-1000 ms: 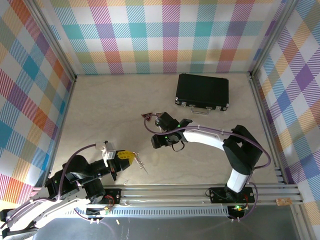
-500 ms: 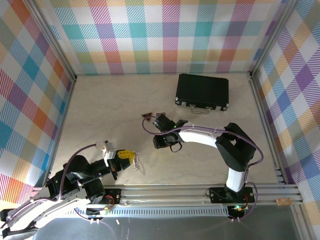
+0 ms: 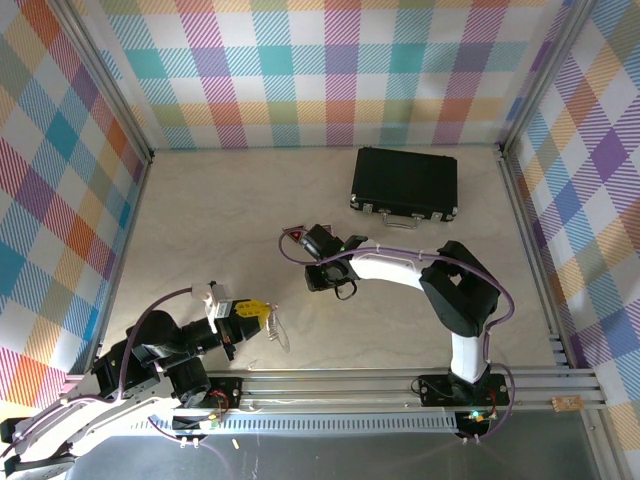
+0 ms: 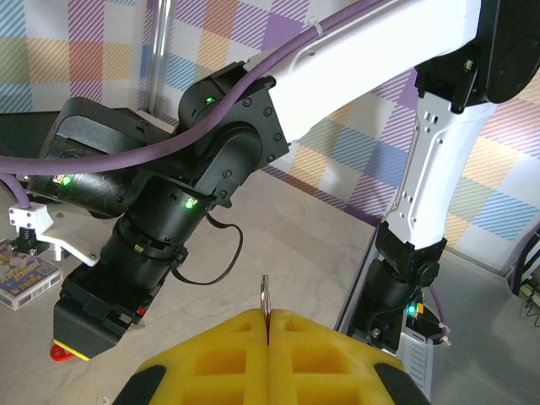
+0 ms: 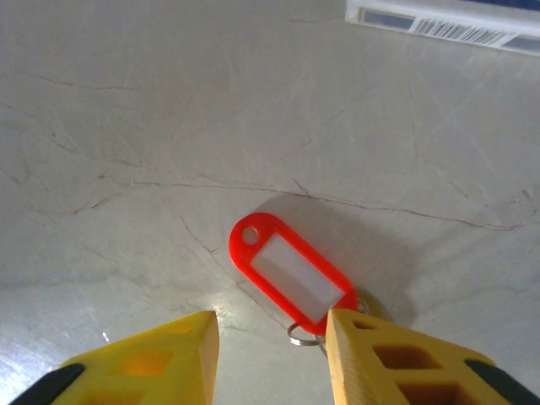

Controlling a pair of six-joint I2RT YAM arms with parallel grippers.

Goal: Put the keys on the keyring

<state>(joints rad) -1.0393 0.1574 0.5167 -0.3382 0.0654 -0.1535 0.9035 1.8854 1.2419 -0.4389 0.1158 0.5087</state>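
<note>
right wrist view puts the keys (image 5: 291,278) flat on the pale table (image 5: 126,126): a red plastic tag with a white label window, and a small split ring at its lower-right end. any metal key blade past that ring is probably tucked under the yellow finger there, but i can't tell. the tag's long axis runs on a diagonal, eyelet end up-left and ring end down-right, so it lies skewed across the gap rather than square to it.

the right gripper (image 5: 270,333) hangs straight over it, jaws part-way apart and holding nothing. the ring end sits between the fingers, hard against the right-hand one, while most of the tag lies just ahead of the tips. a pinch from here would likely catch only the ring end.

the keyring (image 4: 265,308) is well apart, near the table's near-left edge, nipped edge-on in the left gripper (image 4: 268,325), whose jaws are fully closed on the thin metal. so the right arm (image 3: 390,265) is the nearer one by far.

a small printed box (image 4: 25,274) lies near the tag and the black case (image 3: 405,183) sits farther back. neither blocks the pinch.
</note>
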